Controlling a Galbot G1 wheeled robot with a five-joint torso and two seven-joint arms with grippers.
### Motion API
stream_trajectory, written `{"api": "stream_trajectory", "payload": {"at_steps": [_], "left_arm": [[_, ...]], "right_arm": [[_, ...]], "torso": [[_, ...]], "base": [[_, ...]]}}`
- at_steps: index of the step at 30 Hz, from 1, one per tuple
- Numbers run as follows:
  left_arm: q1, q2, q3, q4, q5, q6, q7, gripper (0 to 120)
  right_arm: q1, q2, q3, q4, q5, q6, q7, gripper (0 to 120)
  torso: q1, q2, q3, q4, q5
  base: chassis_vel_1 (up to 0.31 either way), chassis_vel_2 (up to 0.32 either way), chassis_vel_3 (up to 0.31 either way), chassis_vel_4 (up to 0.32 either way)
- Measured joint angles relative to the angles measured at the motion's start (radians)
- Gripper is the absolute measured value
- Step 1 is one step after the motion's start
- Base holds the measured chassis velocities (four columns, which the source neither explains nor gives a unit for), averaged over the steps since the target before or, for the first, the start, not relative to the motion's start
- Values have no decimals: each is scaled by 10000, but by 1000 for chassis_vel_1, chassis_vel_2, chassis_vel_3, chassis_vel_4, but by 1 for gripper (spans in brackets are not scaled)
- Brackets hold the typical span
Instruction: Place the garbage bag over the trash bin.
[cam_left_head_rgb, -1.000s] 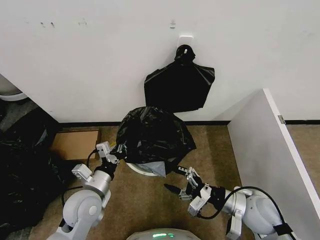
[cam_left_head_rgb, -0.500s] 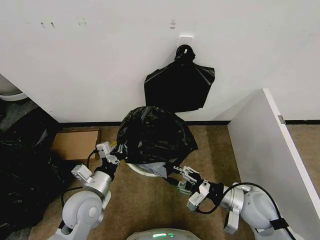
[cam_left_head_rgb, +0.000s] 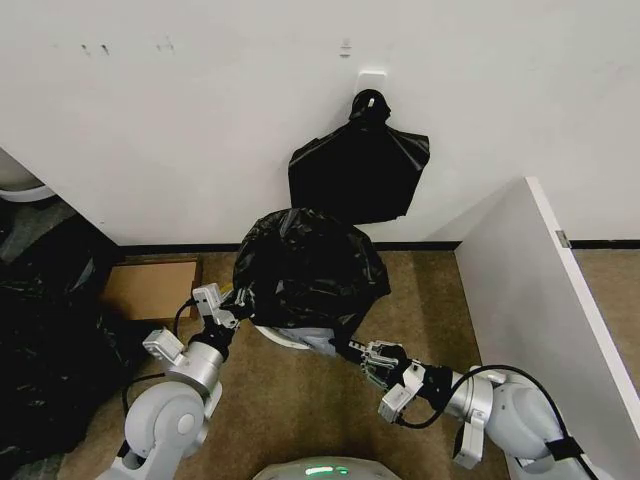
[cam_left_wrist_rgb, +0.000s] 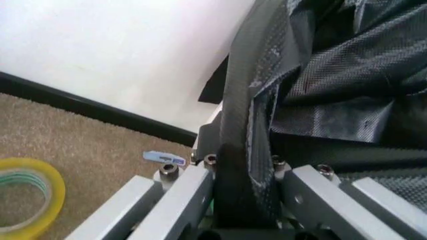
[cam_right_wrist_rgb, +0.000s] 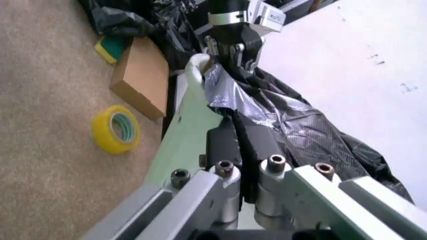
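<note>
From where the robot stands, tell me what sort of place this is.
Probably an office or lab corner set up for a trash task: brown carpet along a white wall, a white partition, a cardboard box, and a knotted black bag hung on a wall hook.

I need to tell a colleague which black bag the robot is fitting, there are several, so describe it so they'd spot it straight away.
Start at the white wall and drop to the carpet: the round white trash bin stands there. The garbage bag is the glossy, wrinkled black plastic draped over it, pinched by the left gripper and right gripper. Unlike the knotted black bag hanging on the wall above, it sits on the bin.
</note>
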Motion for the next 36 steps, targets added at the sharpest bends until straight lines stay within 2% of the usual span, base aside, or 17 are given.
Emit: {"api": "stream_trajectory", "payload": {"at_steps": [7, 10, 13, 21, 25, 31, 36], "left_arm": [[-23, -16, 9, 50, -39, -11, -69, 0], [-44, -69, 69, 43, -140, -50, -160, 0], [-47, -104, 103, 19, -214, -65, -189, 0], [-68, -143, 68, -273, -1245, 142, -334, 0], [-78, -108, -13, -562, -1873, 454, -414, 0], [-29, 151, -218, -1182, -2398, 1104, -798, 0], [65, 396, -246, -1476, -2356, 1482, -985, 0]], "right_arm": [[-163, -84, -638, -113, 1336, -2, -482, 0], [-225, -112, -1134, -228, 2155, -2, -1215, 0], [-217, -102, -1313, -321, 2339, -2, -1342, 0], [-14, -98, -1383, -795, 2331, -3, -1707, 0], [259, -27, -1270, -1325, 1859, -2, -1638, 0], [902, 143, -966, -2332, 1180, 4, -988, 0], [1325, 329, -737, -3216, 482, 15, -314, 0]], "torso": [[0, 0, 0, 0, 1], [0, 0, 0, 0, 0], [0, 0, 0, -1, 0], [0, 0, 0, 0, 0], [0, 0, 0, -1, 0], [0, 0, 0, 0, 1], [0, 0, 0, 0, 1]], "base": [[0, 0, 0, 0], [0, 0, 0, 0], [0, 0, 0, 0], [0, 0, 0, 0], [0, 0, 0, 0], [0, 0, 0, 0], [0, 0, 0, 0]]}}
